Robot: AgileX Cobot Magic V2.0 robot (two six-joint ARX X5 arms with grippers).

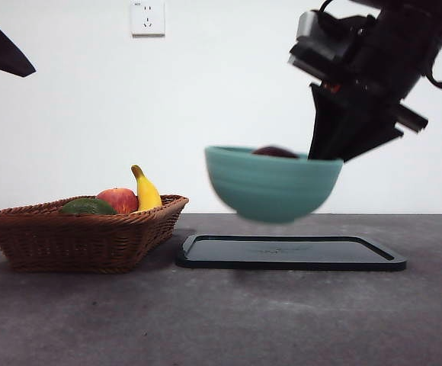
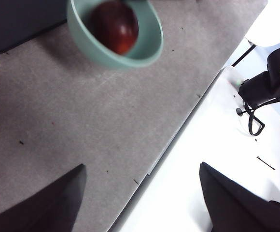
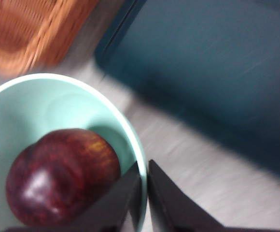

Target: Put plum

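Plum point(image 3: 63, 176) already in teal bowl point(image 1: 273, 185); right gripper point(image 3: 144, 186) pinches rim, bowl airborne above black tray point(image 1: 291, 252); setting down remains. Left gripper point(image 2: 140, 193) spread, idle.

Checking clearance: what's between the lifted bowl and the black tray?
Nothing: the front view shows bare air between the teal bowl, held by the right gripper, and the black tray.

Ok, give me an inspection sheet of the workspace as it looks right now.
Surface: grey table with a black tray.
Job's things: plum inside the teal bowl, which hangs above the tray.
Clutter: wicker basket holding an apple, a banana and a green fruit.
Grippers: right pincer shut on the bowl's rim; left pincer open, holding nothing.
Cables: black cable beyond the table edge.
Surroundings: white wall, socket.
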